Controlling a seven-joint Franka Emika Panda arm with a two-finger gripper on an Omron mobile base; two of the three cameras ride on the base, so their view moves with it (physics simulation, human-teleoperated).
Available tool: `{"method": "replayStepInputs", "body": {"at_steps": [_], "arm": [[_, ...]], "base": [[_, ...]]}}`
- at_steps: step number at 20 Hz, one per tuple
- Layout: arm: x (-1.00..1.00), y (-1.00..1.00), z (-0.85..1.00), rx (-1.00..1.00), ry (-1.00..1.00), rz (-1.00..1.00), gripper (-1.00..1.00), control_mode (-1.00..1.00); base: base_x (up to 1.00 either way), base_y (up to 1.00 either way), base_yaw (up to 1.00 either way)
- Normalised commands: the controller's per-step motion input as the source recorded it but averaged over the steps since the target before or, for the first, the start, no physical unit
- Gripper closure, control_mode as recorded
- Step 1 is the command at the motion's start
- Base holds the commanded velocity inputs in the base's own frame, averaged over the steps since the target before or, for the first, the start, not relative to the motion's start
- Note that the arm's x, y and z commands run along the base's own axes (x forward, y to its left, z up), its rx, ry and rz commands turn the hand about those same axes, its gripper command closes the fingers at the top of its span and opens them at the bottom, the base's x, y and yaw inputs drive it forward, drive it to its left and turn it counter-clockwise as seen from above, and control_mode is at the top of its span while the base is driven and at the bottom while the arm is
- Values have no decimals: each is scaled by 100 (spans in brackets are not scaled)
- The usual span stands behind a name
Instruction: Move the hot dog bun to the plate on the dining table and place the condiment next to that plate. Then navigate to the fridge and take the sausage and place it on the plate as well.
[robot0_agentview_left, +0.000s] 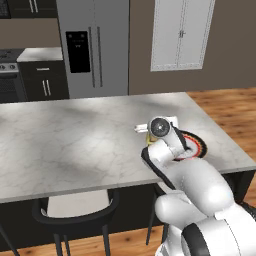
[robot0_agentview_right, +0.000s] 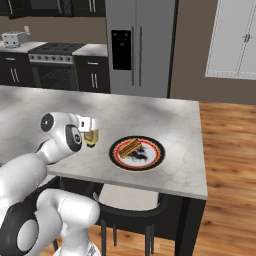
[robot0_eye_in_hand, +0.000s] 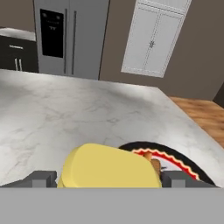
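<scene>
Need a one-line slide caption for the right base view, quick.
Pincer holds the yellow condiment bottle beside the plate carrying the hot dog bun on the marble dining table.

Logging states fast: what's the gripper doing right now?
Gripper: closed on the yellow condiment bottle, beside the plate that carries the bun.

The pale marble worktop (robot0_agentview_right: 165, 120) carries a round plate (robot0_agentview_right: 155, 159) near its right end. A bun (robot0_agentview_right: 129, 147) lies on the plate.
</scene>
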Motion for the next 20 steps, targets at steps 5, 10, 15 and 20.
{"method": "replayStepInputs", "body": {"at_steps": [5, 10, 15, 20], "arm": [[39, 0, -22, 0, 2, 0, 100, -100], [8, 0, -26, -1, 0, 0, 100, -100], [10, 0, -17, -2, 0, 0, 100, -100], [21, 0, -17, -3, 0, 0, 100, -100]], "base": [[0, 0, 0], [0, 0, 0], [0, 0, 0], [0, 0, 0]]}}
